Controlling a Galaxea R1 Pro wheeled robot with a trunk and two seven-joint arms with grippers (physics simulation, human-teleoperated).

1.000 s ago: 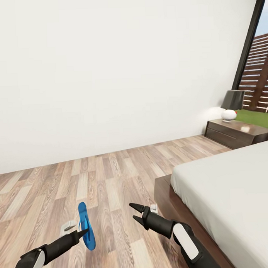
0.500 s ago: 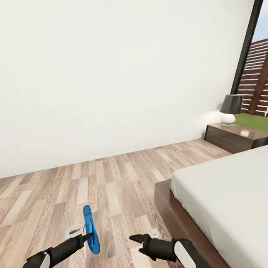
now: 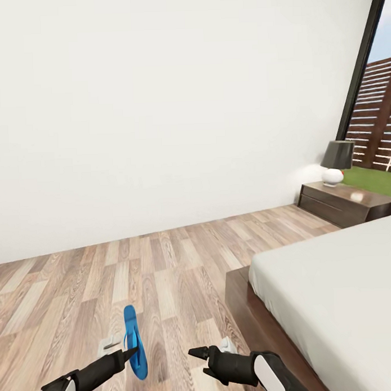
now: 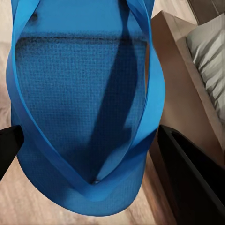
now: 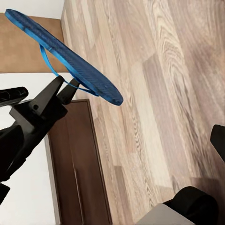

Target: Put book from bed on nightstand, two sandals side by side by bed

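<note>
Sandal [image 3: 133, 341] hangs edge-on above the floor [image 3: 164, 258], pinched in our left hand [image 3: 131, 354] near the bottom of the head view. Left wrist view shows the sole [image 4: 79, 108] between the two dark fingers [image 4: 192, 183], straps facing the camera, so the hand is closed on it. Bed [image 3: 334, 292] sits to our right, its dark frame [image 3: 244, 306] close to the right hand [image 3: 196, 358], which looks parted and carries nothing. Right wrist view sees the sandal from the side, tilted, well clear of the planks.

We judge the step as carrying this sandal to a spot beside the bed. To do it well: bring it near the frame, turn the sole flat, lower until it touches before letting go, and leave room alongside for its pair. Nightstand [image 3: 345, 201] stands far off by the window [image 3: 378, 99], lamp [image 3: 336, 159] on top.
</note>
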